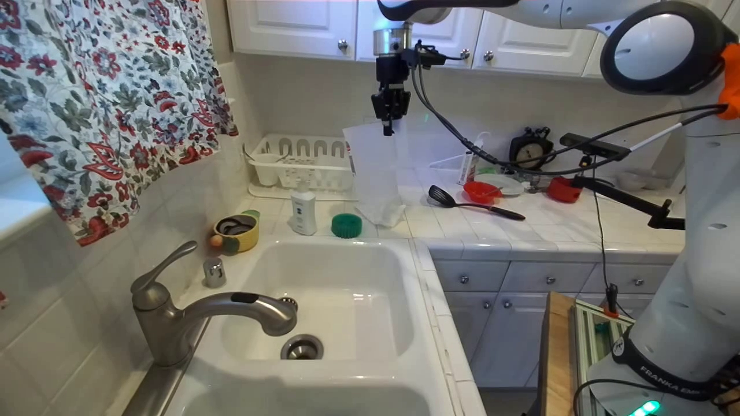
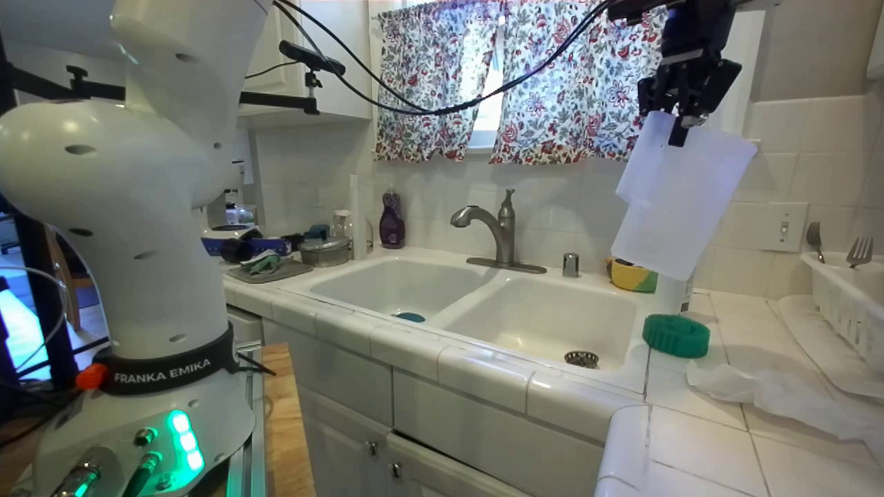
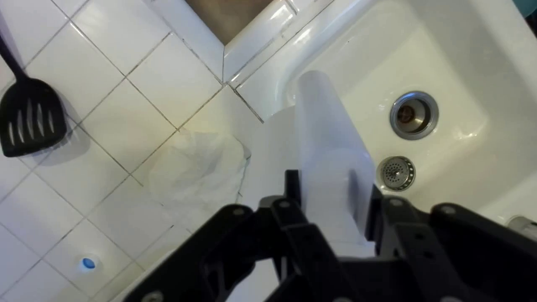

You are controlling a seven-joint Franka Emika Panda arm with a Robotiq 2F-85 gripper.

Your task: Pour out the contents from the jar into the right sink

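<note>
The gripper (image 3: 332,199) is clamping a pale jar (image 2: 690,200), dangling it above the counter (image 2: 697,442); the right sink (image 2: 545,317) is sitting close by, a strainer (image 3: 396,173) resting beside its drain (image 3: 414,115)!

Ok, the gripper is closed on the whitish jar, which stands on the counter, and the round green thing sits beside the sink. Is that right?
Not quite: the whitish jar doesn't stand on the counter; the gripper, closed on it, holds it up in the air, as an exterior view shows. The round green thing does sit beside the sink.
</note>
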